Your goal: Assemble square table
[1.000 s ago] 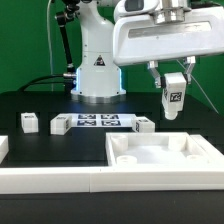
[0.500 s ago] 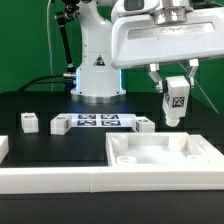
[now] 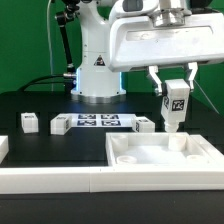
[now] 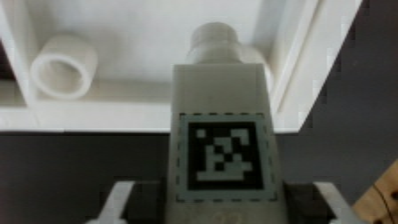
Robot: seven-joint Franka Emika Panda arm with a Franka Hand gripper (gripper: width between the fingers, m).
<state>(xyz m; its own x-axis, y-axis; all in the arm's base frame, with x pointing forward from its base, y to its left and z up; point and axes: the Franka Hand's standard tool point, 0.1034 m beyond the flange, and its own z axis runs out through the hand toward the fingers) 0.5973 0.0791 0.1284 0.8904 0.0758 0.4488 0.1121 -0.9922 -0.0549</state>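
The square tabletop lies at the front right, white with a raised rim and round sockets in its corners. My gripper hangs above its far right corner, shut on a white table leg with a black-and-white tag. The leg points down at a tilt. In the wrist view the leg runs out from between my fingers, and its round peg end is over the slab just inside the rim. A round socket shows to one side. Three more legs lie on the black table.
The marker board lies flat between the loose legs, in front of the robot base. A long white border bar runs along the table's front edge, left of the slab.
The held leg has stayed at a tilt and moved level a little toward the slab's far right corner. The grip is unchanged.
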